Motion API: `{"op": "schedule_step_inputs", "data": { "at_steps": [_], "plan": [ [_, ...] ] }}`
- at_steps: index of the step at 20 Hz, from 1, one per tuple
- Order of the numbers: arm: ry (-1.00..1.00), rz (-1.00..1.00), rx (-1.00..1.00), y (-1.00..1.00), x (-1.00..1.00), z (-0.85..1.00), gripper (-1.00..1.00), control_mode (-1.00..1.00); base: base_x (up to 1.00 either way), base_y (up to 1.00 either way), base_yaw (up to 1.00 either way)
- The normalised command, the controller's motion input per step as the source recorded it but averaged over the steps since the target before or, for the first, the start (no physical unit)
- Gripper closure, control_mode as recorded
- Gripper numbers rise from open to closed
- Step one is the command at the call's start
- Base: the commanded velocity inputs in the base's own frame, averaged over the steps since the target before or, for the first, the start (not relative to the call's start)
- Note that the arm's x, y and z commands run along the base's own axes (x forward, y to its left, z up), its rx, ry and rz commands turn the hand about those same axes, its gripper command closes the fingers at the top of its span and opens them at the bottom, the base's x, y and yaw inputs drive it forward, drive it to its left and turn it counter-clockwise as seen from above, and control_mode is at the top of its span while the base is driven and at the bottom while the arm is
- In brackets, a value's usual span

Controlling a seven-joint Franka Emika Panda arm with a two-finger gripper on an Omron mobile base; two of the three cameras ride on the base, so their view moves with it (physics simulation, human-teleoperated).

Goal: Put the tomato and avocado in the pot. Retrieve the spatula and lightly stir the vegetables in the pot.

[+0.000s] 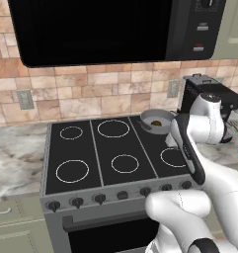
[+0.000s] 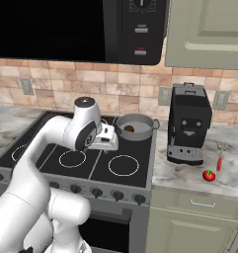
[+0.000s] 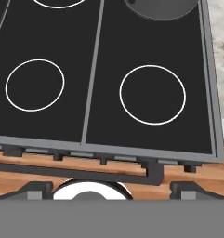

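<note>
Hovering over the smooth black glass stove top (image 2: 110,163) with its thin white burner rings, the claw (image 2: 109,140) stands released, jaws wide, grasping nothing. Behind it, on the rear right burner, sits the shallow round grey metal pot (image 2: 135,127), a dark olive lump, the avocado (image 2: 129,129), lying inside. Off to the right on the mottled marble worktop (image 2: 189,173), the glossy red tomato (image 2: 208,175) rests just beside the slim red-and-grey spatula (image 2: 220,159), near the boxy black coffee machine (image 2: 188,123).
</note>
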Motion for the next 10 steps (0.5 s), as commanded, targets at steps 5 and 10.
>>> {"op": "schedule_step_inputs", "data": {
  "at_steps": [5, 10],
  "plan": [
    [0.00, 0.00, 0.00, 0.00, 0.00, 0.00, -1.00, -1.00, 0.00, 0.00, 0.00],
    [0.00, 0.00, 0.00, 0.00, 0.00, 0.00, -1.00, 1.00, -0.48, -0.20, -0.05]
  ]
}}
